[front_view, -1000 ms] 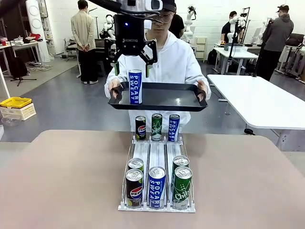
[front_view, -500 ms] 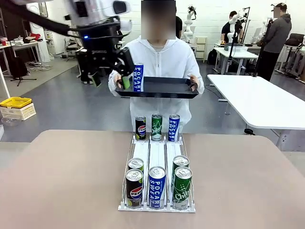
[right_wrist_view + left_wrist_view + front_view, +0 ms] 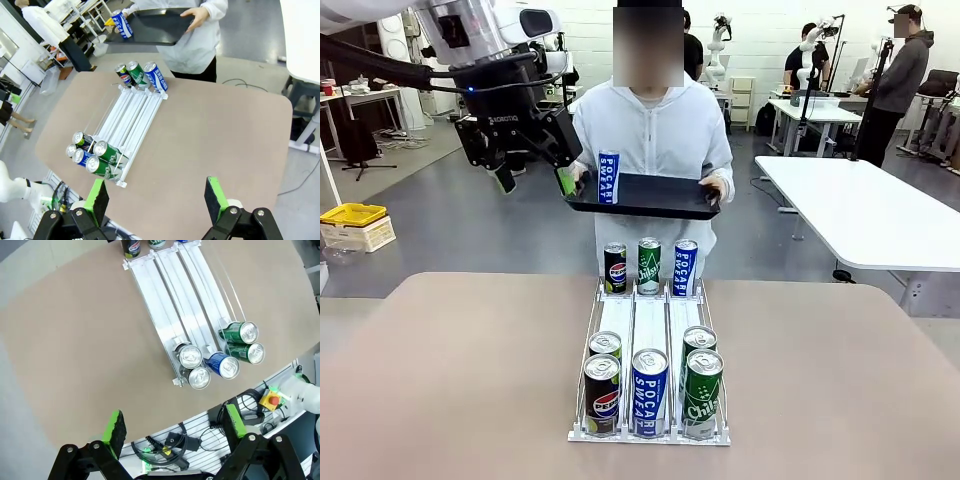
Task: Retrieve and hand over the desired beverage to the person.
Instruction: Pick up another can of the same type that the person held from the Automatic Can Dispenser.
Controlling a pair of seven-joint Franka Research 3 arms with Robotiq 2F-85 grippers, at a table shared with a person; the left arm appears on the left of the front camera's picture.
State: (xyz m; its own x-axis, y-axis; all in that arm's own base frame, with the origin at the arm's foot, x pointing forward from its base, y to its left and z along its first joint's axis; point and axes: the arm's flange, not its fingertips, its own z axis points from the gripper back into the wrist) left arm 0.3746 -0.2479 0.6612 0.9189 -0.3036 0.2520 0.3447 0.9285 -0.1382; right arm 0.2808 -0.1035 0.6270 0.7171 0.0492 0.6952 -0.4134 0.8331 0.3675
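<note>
In the front view the handover looks done: a blue Pocari Sweat can (image 3: 608, 178) stands upright on the black tray (image 3: 660, 195), which the person (image 3: 650, 130) holds in both hands beyond the table's far edge. The left gripper (image 3: 535, 180) hangs just beside the can, on its left, with fingers apart and nothing in them. All that seems left is to bring the arm home. On the beige table (image 3: 450, 370) a clear 3-lane rack (image 3: 650, 320) holds 3 cans at its far end and 5 at its near end. Around it are grey floor, a white table (image 3: 860, 210) to the right and a yellow crate (image 3: 353, 214) at left. The left wrist view looks down between wide-spread green pads (image 3: 115, 427) onto the rack and bare tabletop, with cables beyond the table's edge. In the right wrist view the right gripper (image 3: 156, 199) hovers high over the table's near side, fingers apart and empty. The can stands on the tray at the far side, well apart from it.
</note>
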